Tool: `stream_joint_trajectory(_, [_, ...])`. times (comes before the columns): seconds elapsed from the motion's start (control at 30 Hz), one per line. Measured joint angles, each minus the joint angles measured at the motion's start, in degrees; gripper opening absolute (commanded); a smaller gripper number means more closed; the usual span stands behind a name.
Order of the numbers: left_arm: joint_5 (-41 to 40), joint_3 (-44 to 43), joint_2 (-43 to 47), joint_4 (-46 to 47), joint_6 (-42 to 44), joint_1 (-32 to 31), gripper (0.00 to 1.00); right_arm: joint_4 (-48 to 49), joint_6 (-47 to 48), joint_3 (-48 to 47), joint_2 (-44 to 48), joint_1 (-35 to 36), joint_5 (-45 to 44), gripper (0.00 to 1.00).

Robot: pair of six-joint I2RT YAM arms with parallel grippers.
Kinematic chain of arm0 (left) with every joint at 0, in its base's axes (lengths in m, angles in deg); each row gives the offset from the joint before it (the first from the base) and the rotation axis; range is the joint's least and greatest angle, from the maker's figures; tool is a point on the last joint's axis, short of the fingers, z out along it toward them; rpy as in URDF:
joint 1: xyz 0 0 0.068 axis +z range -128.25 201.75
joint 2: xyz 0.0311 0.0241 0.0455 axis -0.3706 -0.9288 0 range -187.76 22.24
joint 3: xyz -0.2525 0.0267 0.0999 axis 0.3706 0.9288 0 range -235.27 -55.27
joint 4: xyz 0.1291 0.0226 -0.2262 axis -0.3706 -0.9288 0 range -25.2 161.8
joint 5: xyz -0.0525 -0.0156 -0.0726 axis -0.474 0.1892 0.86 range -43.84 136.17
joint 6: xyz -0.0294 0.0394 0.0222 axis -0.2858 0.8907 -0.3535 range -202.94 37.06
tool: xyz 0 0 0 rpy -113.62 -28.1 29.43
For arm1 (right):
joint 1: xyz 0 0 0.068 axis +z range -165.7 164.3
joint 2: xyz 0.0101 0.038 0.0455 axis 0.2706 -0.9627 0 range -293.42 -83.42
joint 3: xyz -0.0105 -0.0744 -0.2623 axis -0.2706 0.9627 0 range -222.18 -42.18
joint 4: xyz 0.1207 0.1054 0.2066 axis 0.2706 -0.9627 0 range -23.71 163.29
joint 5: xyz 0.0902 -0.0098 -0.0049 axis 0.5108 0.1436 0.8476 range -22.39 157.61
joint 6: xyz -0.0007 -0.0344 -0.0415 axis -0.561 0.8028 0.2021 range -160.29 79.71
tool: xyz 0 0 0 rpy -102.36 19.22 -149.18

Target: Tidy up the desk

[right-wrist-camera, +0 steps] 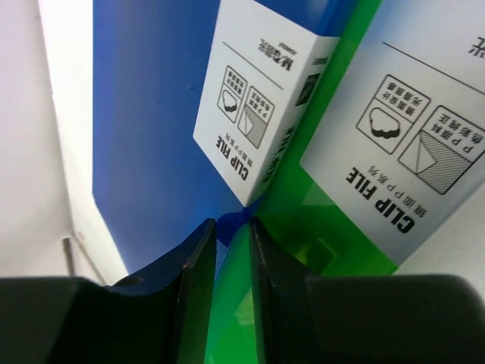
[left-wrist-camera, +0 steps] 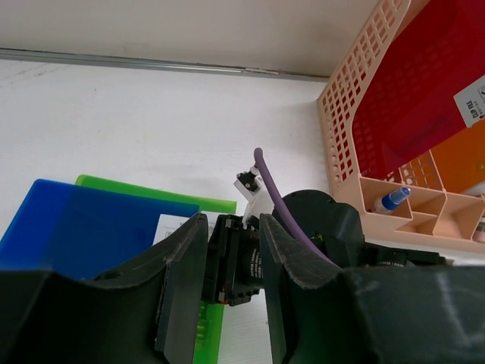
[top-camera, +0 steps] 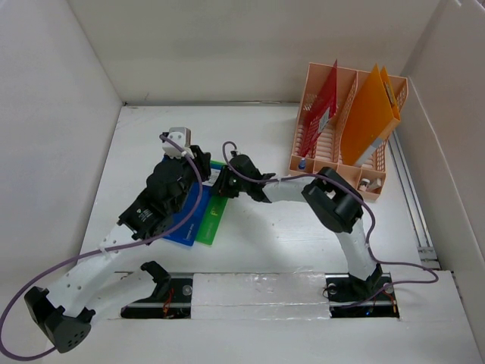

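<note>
On the white desk (top-camera: 265,243), left of its middle, two plastic folders lie flat and overlapping: a blue folder (top-camera: 186,224) on top and a green folder (top-camera: 214,220) showing along its right side and far end. Both arms lean in over them.

Each folder carries a white sticker. The blue folder's label (right-wrist-camera: 261,98) and the green folder's label (right-wrist-camera: 409,152) both read "CLIP FILE" in bold capitals, beside boxed icons with Chinese characters. The blue one also has a small logo that looks like "M&G".

The right gripper (right-wrist-camera: 231,227) points down at the seam where blue meets green. Its fingers are drawn near together with a narrow slit between them, and green shows through the slit. I cannot tell whether they pinch a folder edge or only hang over it.

The left gripper (left-wrist-camera: 233,227) sits high over the far end of the blue folder. Its fingers stand partly apart with nothing clamped between them; through the gap I see the right arm's black wrist and a purple cable (left-wrist-camera: 276,197).

At the far right of the desk stands a peach-orange slotted file rack (left-wrist-camera: 356,83), well apart from the folders. A red folder (top-camera: 322,106) and an orange folder (top-camera: 371,114) lean upright in its slots. The red one has a white label, too small to read. A blue-and-white pen (left-wrist-camera: 394,201) lies in a small front compartment.
</note>
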Motion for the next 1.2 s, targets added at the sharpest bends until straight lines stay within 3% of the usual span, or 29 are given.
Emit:
stream_joint_trajectory(0.1, [0.00,0.02,0.61,0.00,0.00,0.00,0.30,0.55,-1.53,-0.07,-0.72,-0.83,2.19,0.15])
stream_joint_trajectory(0.13, [0.02,0.02,0.70,0.00,0.00,0.00,0.30,0.83,-2.05,-0.07,-0.94,-1.20,2.99,0.04])
stream_joint_trajectory(0.17, [0.13,0.02,0.76,0.00,0.00,0.00,0.30,1.22,-2.54,-0.07,-1.09,-1.46,3.65,0.00])
stream_joint_trajectory(0.47, [0.35,0.09,0.79,0.04,0.00,0.00,0.30,5.40,-4.02,3.61,1.18,-1.79,4.26,0.00])
stream_joint_trajectory(1.07, [1.11,0.63,0.90,0.39,-0.02,0.00,0.29,6.27,-1.14,28.28,30.53,-3.82,3.19,0.00])
stream_joint_trajectory(1.1, [1.31,0.63,0.90,0.39,-0.04,0.00,0.29,5.57,-0.90,28.79,31.04,-3.80,2.75,0.01])
stream_joint_trajectory(1.17, [1.51,0.63,0.90,0.39,-0.04,0.00,0.29,4.22,-0.07,29.14,31.39,-3.78,1.97,0.15])
stream_joint_trajectory(1.2, [1.64,0.63,0.90,0.39,-0.04,0.00,0.29,3.74,0.28,29.14,31.30,-3.82,1.81,0.33])
